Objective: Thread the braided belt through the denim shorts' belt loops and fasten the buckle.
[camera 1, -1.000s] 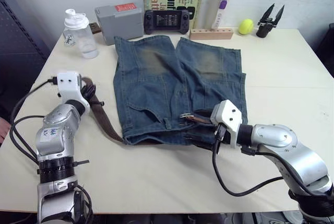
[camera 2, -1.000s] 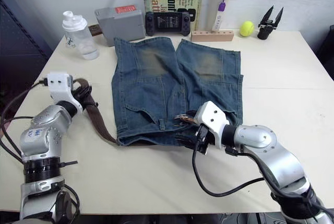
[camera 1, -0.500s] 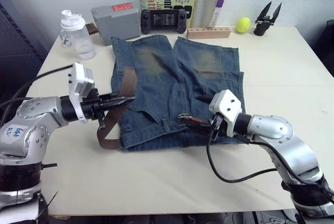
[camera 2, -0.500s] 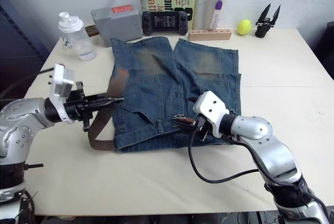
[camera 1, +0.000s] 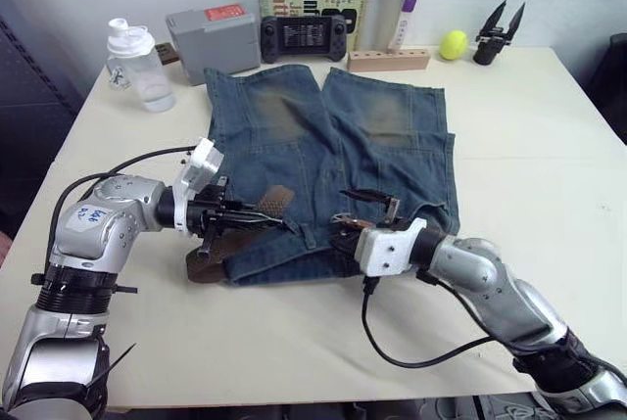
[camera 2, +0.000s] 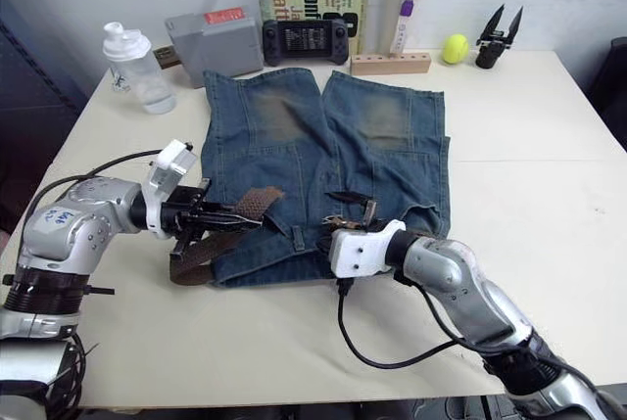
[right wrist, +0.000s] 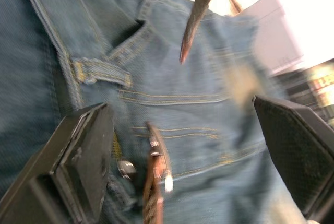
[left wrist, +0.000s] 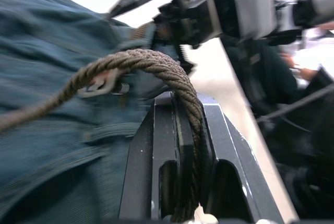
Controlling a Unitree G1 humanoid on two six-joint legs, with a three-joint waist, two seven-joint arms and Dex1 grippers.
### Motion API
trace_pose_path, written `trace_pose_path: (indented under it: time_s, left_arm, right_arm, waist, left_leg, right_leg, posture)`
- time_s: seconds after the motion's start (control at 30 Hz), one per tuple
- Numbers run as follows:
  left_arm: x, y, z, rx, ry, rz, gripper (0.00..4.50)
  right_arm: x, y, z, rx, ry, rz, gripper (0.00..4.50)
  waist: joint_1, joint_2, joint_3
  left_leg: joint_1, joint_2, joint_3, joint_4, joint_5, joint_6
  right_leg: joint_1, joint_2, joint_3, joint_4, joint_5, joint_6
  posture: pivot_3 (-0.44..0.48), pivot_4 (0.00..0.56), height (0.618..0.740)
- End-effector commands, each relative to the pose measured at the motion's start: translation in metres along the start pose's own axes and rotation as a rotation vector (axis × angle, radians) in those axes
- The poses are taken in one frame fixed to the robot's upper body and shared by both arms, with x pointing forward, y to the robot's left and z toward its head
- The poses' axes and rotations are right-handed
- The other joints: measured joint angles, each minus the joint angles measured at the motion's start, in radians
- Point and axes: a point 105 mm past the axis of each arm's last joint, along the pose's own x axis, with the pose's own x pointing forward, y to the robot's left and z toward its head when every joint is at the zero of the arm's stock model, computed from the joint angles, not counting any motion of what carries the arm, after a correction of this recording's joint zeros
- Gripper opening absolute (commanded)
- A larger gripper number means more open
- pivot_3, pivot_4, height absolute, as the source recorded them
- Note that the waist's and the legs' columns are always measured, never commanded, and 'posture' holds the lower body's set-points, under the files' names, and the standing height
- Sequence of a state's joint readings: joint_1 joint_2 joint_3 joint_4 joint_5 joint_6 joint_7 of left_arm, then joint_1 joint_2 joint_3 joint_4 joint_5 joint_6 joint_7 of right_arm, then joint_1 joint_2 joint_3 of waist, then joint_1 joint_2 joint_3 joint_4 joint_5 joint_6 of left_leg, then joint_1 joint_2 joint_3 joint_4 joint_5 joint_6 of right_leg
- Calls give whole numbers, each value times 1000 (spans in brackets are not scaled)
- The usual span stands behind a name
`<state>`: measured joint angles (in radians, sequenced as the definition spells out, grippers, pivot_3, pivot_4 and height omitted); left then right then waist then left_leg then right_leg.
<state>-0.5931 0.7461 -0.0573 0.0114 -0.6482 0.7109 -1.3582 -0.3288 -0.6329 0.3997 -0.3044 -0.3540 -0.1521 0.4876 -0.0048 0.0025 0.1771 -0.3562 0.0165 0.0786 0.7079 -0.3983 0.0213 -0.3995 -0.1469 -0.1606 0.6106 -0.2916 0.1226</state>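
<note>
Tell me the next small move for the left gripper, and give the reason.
Probably carry the braided belt across the waistband toward the buckle. The left gripper is shut on the belt over the denim shorts, and the free end points toward the back. The right gripper hangs open around the buckle, apparently ready to receive it.

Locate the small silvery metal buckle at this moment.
In the left eye view the small silvery metal buckle lies on the waistband of the blue denim shorts, just ahead of the right pincer, which is open.
</note>
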Motion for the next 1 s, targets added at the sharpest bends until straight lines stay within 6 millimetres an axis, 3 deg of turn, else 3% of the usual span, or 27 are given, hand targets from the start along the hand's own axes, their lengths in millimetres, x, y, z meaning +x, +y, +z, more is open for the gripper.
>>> trace_pose_path:
  time_s: [0.03,0.17,0.33,0.43,0.7,0.73,0.93,1.0]
  left_arm:
    - [8,-17,4,1,6,-123,52]
    - [12,-21,5,-19,-4,-149,52]
    - [12,-22,2,-29,3,-150,52]
    - [12,-23,2,-33,2,-151,0]
    - [16,-20,1,-27,3,-145,0]
    - [16,-20,1,-26,3,-145,0]
    - [15,-18,-3,-30,29,-122,0]
    - [14,-15,-4,-43,31,-101,897]
  right_arm:
    - [14,-13,19,-105,-105,-161,4500]
    - [24,-10,36,-81,-204,-200,4500]
    - [27,-20,37,-56,-215,-275,4500]
    - [26,-20,38,-32,-229,-275,3765]
    - [29,-14,44,-4,-264,-235,225]
    - [29,-14,44,-1,-263,-237,39]
    - [30,-17,39,44,-233,-255,39]
    - [29,-17,33,40,-198,-258,0]
  waist:
    - [-3,0,0]
    - [-2,1,0]
    - [2,1,0]
    - [1,1,1]
    - [1,1,1]
    - [1,1,1]
    - [0,1,1]
    - [1,1,1]
  left_leg:
    - [0,0,-1,0,0,0]
    - [0,0,-9,0,0,0]
    - [0,0,-11,1,0,0]
    - [0,0,-12,2,0,0]
    - [0,0,-12,2,0,0]
    - [0,0,-12,2,0,0]
    - [0,0,-12,2,0,0]
    - [0,0,-12,2,0,0]
  right_leg:
    - [0,0,0,0,0,0]
    - [-1,0,0,0,0,0]
    - [1,0,1,1,0,0]
    - [1,0,1,1,0,0]
    - [1,0,1,1,0,0]
    - [1,0,1,1,0,0]
    - [1,0,1,1,0,0]
    - [1,0,1,1,0,0]
  posture:
    - [0,150,731]
    - [0,150,731]
    - [0,150,731]
    - [0,150,731]
    - [0,150,731]
    - [0,150,731]
    - [0,150,731]
    - [0,150,731]
